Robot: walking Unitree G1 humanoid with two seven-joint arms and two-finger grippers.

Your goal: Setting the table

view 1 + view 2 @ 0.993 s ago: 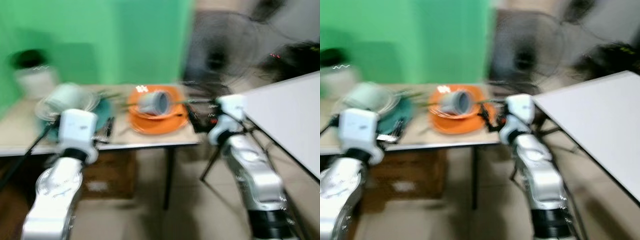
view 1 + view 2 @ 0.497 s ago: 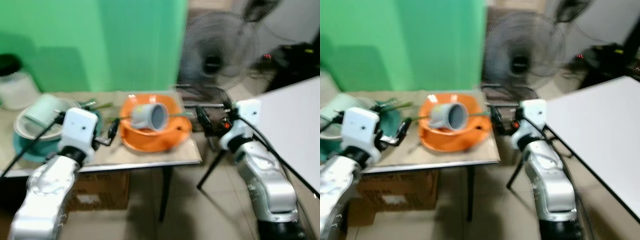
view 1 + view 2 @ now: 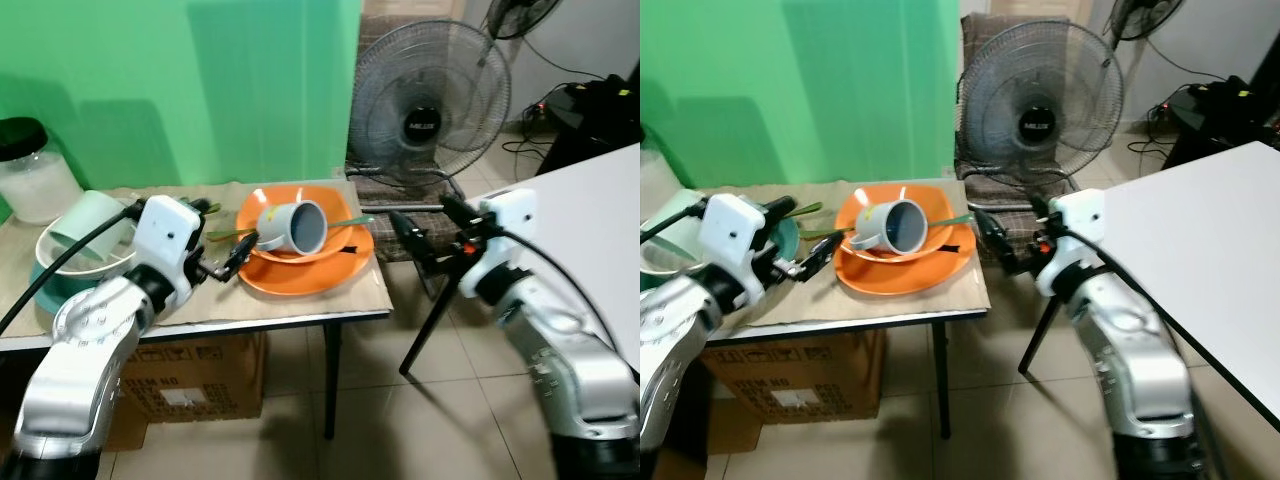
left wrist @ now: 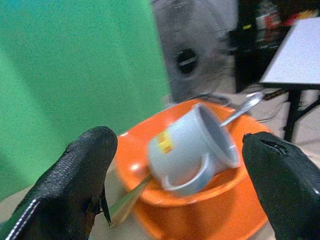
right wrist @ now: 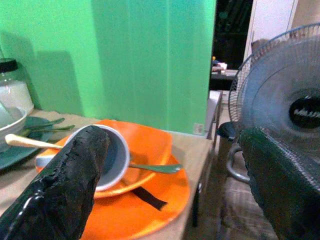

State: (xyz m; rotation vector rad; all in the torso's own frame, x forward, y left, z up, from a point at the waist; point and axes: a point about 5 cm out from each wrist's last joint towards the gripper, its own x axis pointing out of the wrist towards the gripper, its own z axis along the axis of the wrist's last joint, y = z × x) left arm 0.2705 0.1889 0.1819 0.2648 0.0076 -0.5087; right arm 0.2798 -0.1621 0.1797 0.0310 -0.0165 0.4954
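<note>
- Between the two grippers, a small table [image 3: 300,305] carries the dishes; a standing fan [image 3: 432,105] is beyond the right gripper [image 3: 425,232].
- Just ahead of the left gripper [image 3: 232,262], fingers spread and holding nothing, sit stacked orange plates [image 3: 310,272].
- On the plates a grey mug [image 3: 292,228] lies tipped on its side, mouth toward the right gripper; that gripper hangs open off the table's edge.
- Under the mug rests what looks like a spoon [image 5: 150,167].

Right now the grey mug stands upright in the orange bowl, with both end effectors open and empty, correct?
Not quite: the grey mug lies tipped on its side in the orange bowl, as the left wrist view shows. Both the left end effector and right end effector are open and empty.
</note>
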